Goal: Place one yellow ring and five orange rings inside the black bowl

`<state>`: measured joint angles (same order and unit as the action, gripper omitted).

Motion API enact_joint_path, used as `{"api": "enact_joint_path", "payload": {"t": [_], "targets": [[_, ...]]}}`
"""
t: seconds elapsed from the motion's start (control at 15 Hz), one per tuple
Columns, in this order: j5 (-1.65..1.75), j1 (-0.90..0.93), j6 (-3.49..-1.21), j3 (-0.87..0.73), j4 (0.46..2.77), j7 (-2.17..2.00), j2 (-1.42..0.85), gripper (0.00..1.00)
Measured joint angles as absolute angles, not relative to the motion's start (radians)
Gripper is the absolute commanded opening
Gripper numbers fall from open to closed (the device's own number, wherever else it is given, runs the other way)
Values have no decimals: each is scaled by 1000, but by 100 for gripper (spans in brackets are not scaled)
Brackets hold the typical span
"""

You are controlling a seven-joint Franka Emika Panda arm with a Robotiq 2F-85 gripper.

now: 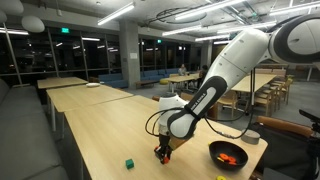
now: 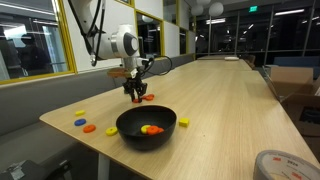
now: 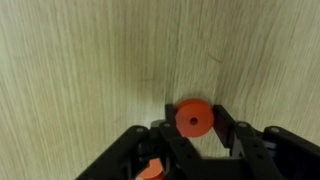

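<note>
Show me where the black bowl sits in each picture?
In an exterior view: black bowl lower right, to the right of the gripper.
In an exterior view: bowl bottom centre, nearer the camera than the gripper.
Wrist view: not in it.
Shared landmark: the gripper, in all three views.

A long pale wooden table (image 2: 235,95) carries a glossy black bowl (image 2: 147,143), a small yellow cube (image 2: 184,122) at the bowl's three o'clock, and a flat orange ring (image 2: 110,131) and a yellow ring (image 2: 78,122) at its nine o'clock.

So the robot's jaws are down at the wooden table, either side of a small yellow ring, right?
Not quite. The ring between the jaws is orange, not yellow, as the wrist view shows. The rest holds: the jaws are down at the wooden table, either side of that small ring.
</note>
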<state>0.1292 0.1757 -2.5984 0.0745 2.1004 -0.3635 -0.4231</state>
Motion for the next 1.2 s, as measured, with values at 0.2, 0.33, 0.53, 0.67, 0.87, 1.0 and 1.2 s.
{"api": "enact_joint_path", "payload": {"t": [0.2, 0.33, 0.53, 0.67, 0.87, 1.0, 1.2], "targets": [[135, 182, -2569, 49, 2101, -365, -414, 17], [160, 191, -2528, 6, 2106, -386, -392, 17], [249, 201, -2462, -69, 2139, -477, -327, 17], [311, 200, -2432, -106, 2181, -556, -276, 17], [383, 193, -2373, -133, 2259, -675, -200, 17], [409, 182, -2330, -133, 2311, -741, -157, 17], [423, 162, -2305, -123, 2382, -806, -100, 17]]}}
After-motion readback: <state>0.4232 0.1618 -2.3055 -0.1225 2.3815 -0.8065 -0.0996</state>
